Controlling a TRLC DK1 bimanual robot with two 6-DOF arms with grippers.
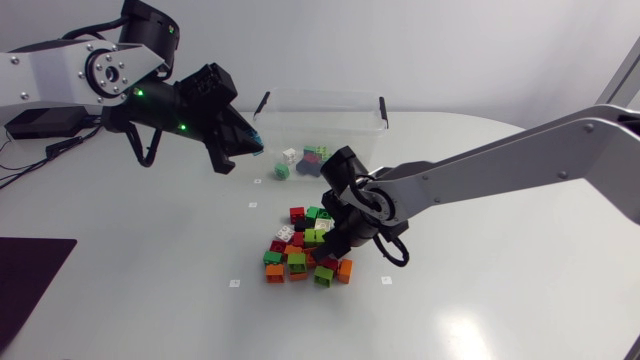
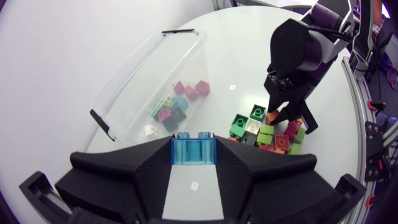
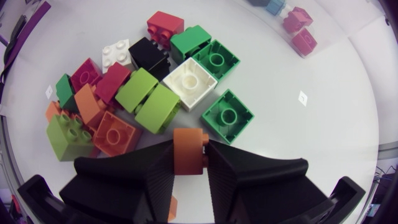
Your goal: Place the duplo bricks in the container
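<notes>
My left gripper (image 1: 246, 146) hovers just left of the clear plastic container (image 1: 375, 135), shut on a translucent blue brick (image 2: 193, 152) that sits between its fingertips. Several bricks (image 2: 177, 102) lie inside the container (image 2: 134, 68). My right gripper (image 3: 189, 157) is down at the right edge of the loose pile (image 1: 303, 250) on the table, shut on an orange brick (image 3: 187, 143). Right ahead of it lie a dark green brick (image 3: 227, 116), a white one (image 3: 189, 83) and two lime ones (image 3: 148, 99). In the head view the right gripper (image 1: 335, 236) covers part of the pile.
The container's black-clipped rim (image 2: 182, 31) stands open at the top. Red, black, orange and green bricks spread over the table centre (image 3: 118, 93). A dark mat (image 1: 30, 275) lies at the table's front left corner.
</notes>
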